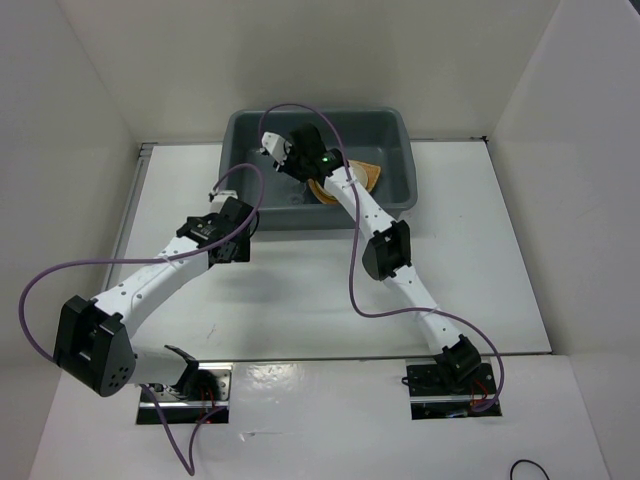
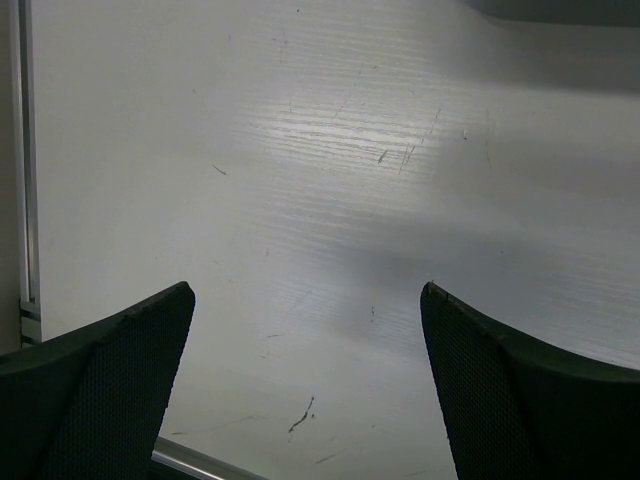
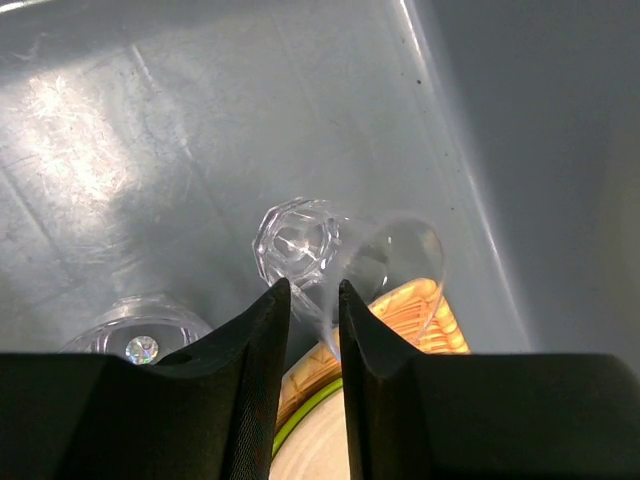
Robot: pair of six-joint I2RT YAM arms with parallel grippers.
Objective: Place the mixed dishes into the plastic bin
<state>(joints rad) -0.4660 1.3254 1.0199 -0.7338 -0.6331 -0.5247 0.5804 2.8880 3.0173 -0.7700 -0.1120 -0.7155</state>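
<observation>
One dark grey plastic bin (image 1: 392, 120) sits at the far side of the tabletop (image 2: 330, 150). Inside it the right wrist view shows one woven basket tray (image 3: 425, 312), one lime-green plate (image 3: 293, 428) edge, a cream plate (image 3: 315, 455) sliver and two clear pieces: a clear cup (image 3: 335, 250) and a second clear round base (image 3: 140, 340). The right end effector (image 3: 314, 298) is narrowed onto the tilted cup's wall, cup just beyond its tips, over the tray. The left end effector (image 2: 305, 305) gapes wide above bare tabletop, outside the bin.
</observation>
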